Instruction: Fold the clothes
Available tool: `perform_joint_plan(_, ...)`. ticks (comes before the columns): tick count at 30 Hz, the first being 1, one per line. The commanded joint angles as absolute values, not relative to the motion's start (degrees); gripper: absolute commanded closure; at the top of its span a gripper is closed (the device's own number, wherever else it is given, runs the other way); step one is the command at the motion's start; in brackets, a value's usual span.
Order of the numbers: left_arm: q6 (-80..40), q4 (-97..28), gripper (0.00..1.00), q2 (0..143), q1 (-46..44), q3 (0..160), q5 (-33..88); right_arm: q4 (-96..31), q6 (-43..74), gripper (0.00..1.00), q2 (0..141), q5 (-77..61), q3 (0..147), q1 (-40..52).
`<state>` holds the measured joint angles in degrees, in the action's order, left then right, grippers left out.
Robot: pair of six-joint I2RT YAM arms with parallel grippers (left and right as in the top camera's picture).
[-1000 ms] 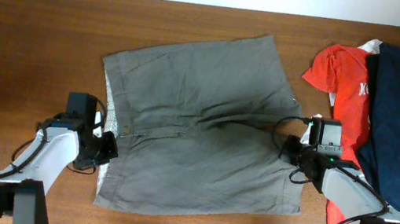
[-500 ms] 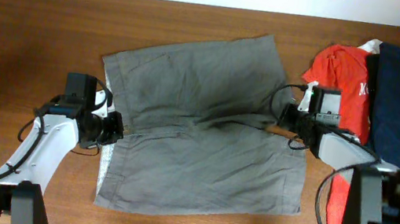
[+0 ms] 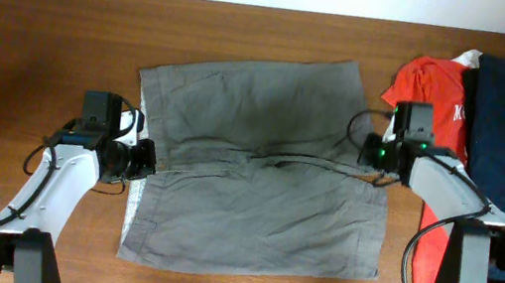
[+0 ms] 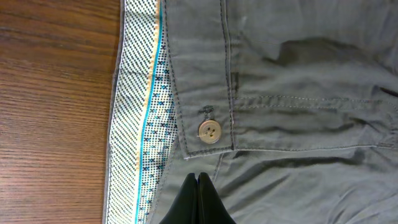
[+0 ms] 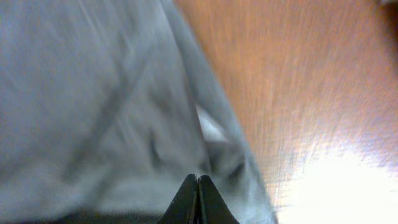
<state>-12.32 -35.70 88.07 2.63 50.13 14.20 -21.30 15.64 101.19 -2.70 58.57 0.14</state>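
1. The left gripper point(image 4: 198, 178) is clenched but holds nothing, above the shorts point(image 3: 255, 192) near the fly. The button point(image 4: 210, 131) lies just ahead of its tips, and the patterned waistband lining point(image 4: 138, 124) is seen ahead and to one side.
2. The shorts are spread flat on the bench point(image 3: 45, 50) between the two grippers, with the waistband at the left gripper and the leg hems at the right one. A taut crease is seen running from one to the other.
3. The right gripper point(image 5: 198, 178) is clenched at the hem edge where the legs meet. Cloth seems to be caught, though its wrist view is blurred.
4. The step in hand is judged to be pulling the shorts straight and flat. The right gripper should let go after its tug, so that the shorts are left spread flat.
5. The orange-red T-shirt point(image 3: 421, 86), just beyond the right gripper, should be kept clear of.
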Motion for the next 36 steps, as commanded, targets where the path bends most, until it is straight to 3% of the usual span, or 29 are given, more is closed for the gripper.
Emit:
perform_joint_plan(1,-10.6,-36.0,1.00,88.3,2.4,50.5,22.8,-25.8,14.8,0.95,99.3,-1.5,64.7,-0.1)
perform_joint_plan(7,-10.6,-29.5,1.00,96.1,2.2,50.3,20.6,-37.6,14.8,0.95,99.4,-6.0,66.0,-0.1)
perform_joint_plan(11,-12.4,-28.6,1.00,105.3,2.3,50.3,10.4,-46.1,14.8,0.95,99.4,-6.0,66.0,-0.1)
perform_joint_plan(17,-12.3,-29.4,1.00,106.1,8.5,51.0,3.3,-52.0,14.8,0.95,99.4,-6.0,66.0,-0.1)
perform_joint_plan(25,-7.2,-33.6,1.00,105.8,12.1,61.1,10.9,-57.1,14.8,0.95,99.4,-6.0,66.0,-0.1)
perform_joint_plan(30,-7.6,-42.1,1.00,97.4,12.1,68.6,15.7,-60.2,14.9,0.91,99.4,-9.8,66.0,-0.1)
perform_joint_plan(33,-14.7,-46.8,0.99,82.7,12.0,68.6,15.7,-61.3,15.4,0.83,99.4,-10.6,66.0,-0.1)
perform_joint_plan(36,-16.7,-53.8,1.00,72.2,12.1,68.6,14.9,-65.3,15.2,0.83,99.2,-13.4,65.9,-0.1)
